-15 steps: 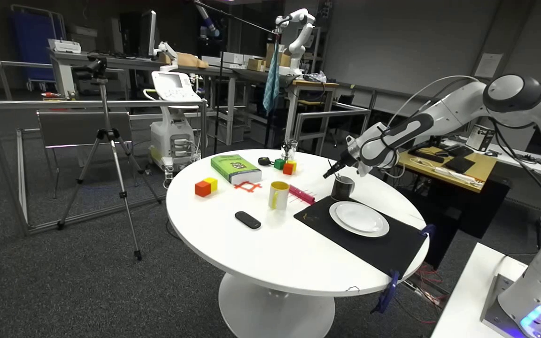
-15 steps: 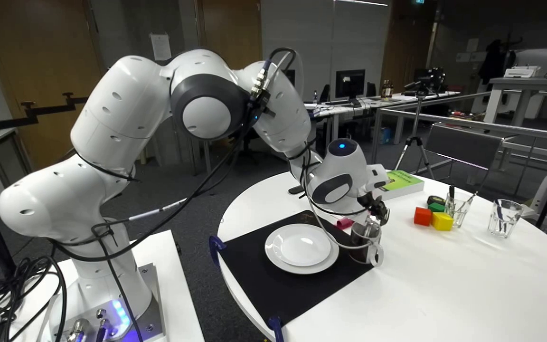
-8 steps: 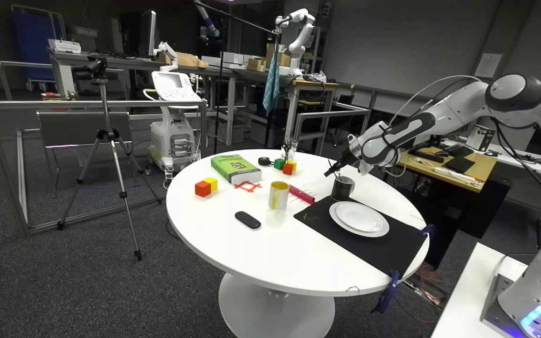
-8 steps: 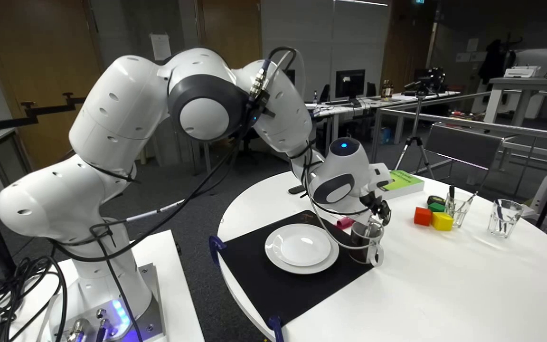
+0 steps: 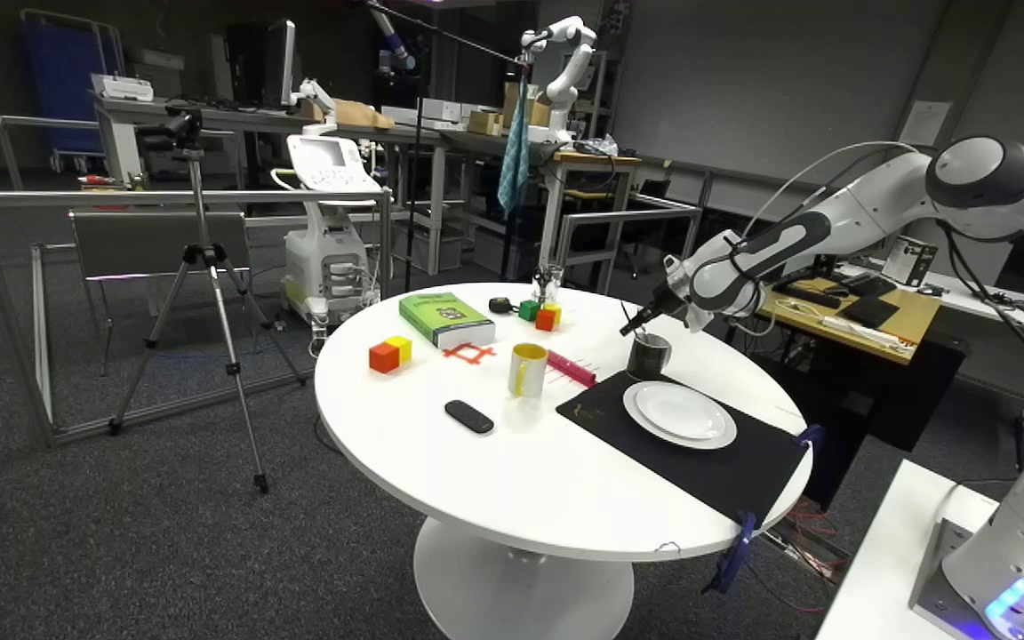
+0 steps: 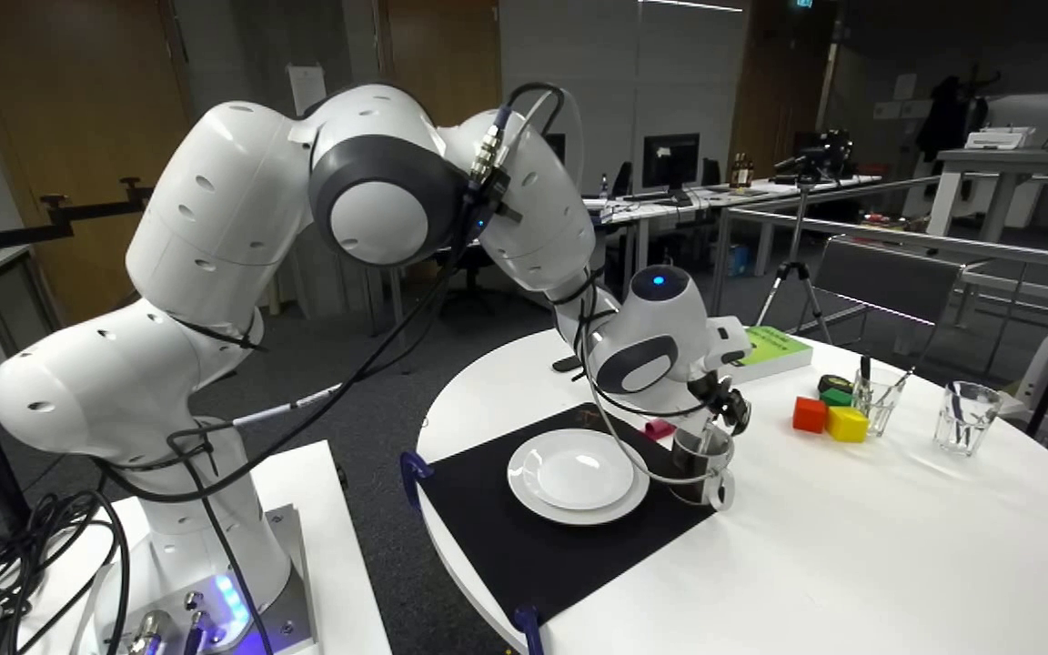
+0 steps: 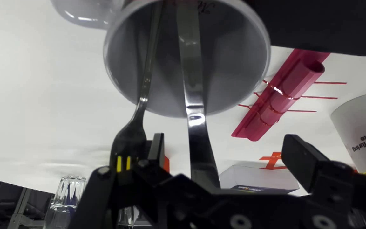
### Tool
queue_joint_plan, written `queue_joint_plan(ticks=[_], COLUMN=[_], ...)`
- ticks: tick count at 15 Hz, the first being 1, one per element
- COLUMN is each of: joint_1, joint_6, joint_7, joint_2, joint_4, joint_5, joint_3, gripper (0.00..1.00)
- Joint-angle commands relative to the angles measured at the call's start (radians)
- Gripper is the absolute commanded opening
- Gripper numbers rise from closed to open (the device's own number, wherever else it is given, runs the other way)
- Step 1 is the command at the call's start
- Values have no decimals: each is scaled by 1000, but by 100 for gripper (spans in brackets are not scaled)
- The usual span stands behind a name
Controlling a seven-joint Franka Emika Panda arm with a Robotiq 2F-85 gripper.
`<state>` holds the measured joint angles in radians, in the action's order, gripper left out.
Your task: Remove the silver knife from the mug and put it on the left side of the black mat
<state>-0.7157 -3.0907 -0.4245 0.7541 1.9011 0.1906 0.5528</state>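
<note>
In the wrist view the silver knife (image 7: 197, 133) leans inside the mug (image 7: 233, 63), and its upper end sticks out past the rim. My gripper (image 7: 224, 146) is open with its fingers on either side of the knife's upper end. The knife is nearer the left finger, with a gap to the right one. The dark mug also shows in both exterior views (image 5: 645, 357) (image 6: 690, 466), below the gripper (image 6: 730, 411), at an edge of the black mat (image 5: 743, 480). The knife is too small there to tell apart.
A fork (image 7: 129, 140) stands in the same mug, outside the left finger in the wrist view. A white plate (image 5: 725, 434) lies on the mat. A pink-red object (image 7: 281, 92), a cream cup (image 5: 521, 378), a green book (image 5: 448, 320) and coloured blocks (image 6: 847, 424) are on the table.
My gripper has shifted slightly toward the robot's base above the mug. The mug, mat and plate have not moved.
</note>
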Motion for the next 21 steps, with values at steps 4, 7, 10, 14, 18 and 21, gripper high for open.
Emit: queue_joint_plan(ticks=[4,7,10,14,18,21], joint_1=[-55,-56,-63,-90,-150,-185], joint_6=[34,35,46,73,89,86], joint_7=[-21,-25,-27,-49,-100,-132], joint_2=[-129,-145,-141,-124,-94,-67], joint_4=[114,122,118,115,111,101], joint_5=[-29,-31,-41,-61,-89,-89], joint_3=[37,33,34,63,143,190], gripper=[100,100,100,100,100,100])
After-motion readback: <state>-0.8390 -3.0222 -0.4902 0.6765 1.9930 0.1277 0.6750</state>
